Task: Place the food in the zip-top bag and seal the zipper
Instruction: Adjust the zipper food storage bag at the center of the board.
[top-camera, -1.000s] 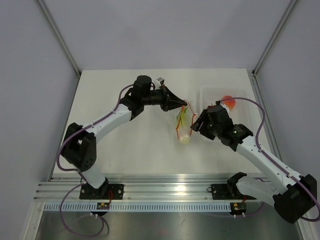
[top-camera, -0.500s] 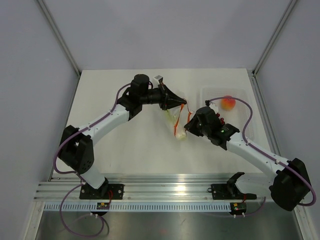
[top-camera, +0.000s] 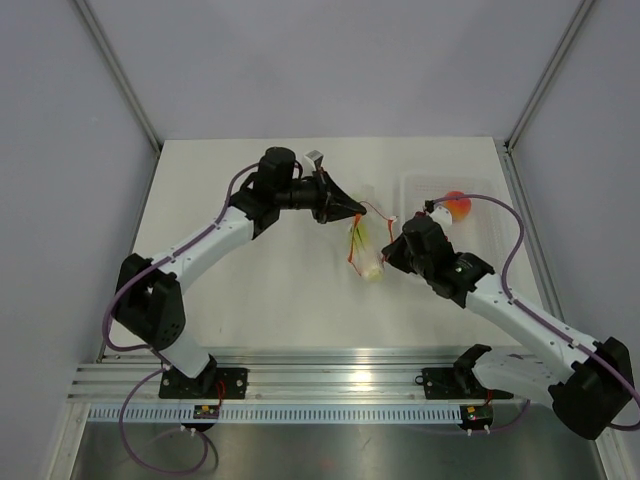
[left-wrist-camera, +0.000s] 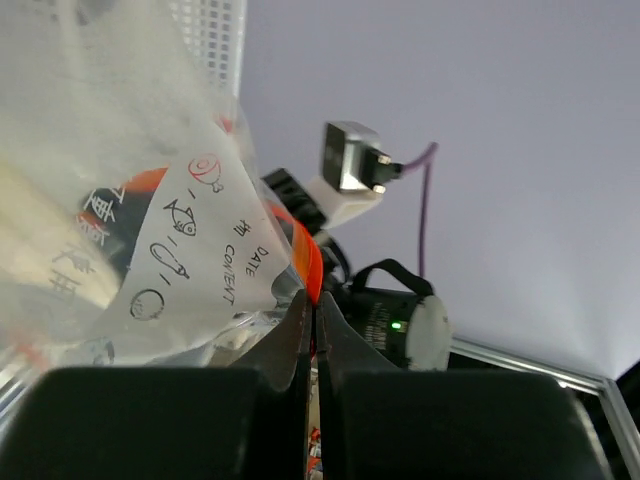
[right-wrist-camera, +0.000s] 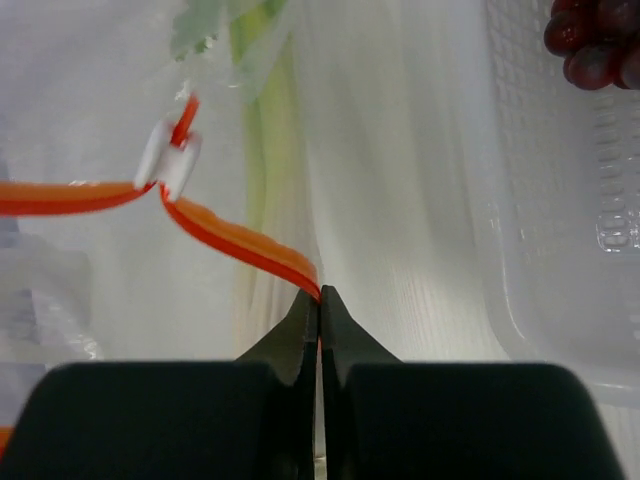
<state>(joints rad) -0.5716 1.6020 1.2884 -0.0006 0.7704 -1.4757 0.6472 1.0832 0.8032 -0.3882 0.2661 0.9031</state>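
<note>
Seen from the top camera, the left end effector (top-camera: 362, 209) reaches in from the left over the middle of the white tabletop (top-camera: 250, 280). It meets the upper end of the zip-top bag (top-camera: 362, 246). The bag droops toward the arm bases, and whether its lower end touches the tabletop cannot be told. The left wrist camera adds what the overhead view is too small to show. The two fingers are pressed together on the orange-red zipper (left-wrist-camera: 306, 262), with no gap between them. A printed label (left-wrist-camera: 195, 240) on the crinkly plastic sits just beside the grip.

Inside the bag lie the pale-green and white stalks (right-wrist-camera: 262, 170), which the top view shows only as a greenish streak. The right wrist camera shows them running lengthwise under the clear film. It also shows a small white slider (right-wrist-camera: 170, 160) sitting on the zipper, left of where the fingers grip.

The right end effector (top-camera: 389, 240) comes in from the right side of the bag. Its wrist view shows it clamped tight on the same strip, fingertips meeting on it.

Farther right stands the rigid clear tray (top-camera: 495, 235). The peach (top-camera: 457, 206) rests at its far end (plain from above, out of frame for both wrists). The grapes (right-wrist-camera: 592, 45) show only in the right wrist view, in the tray, apart from the bag.
</note>
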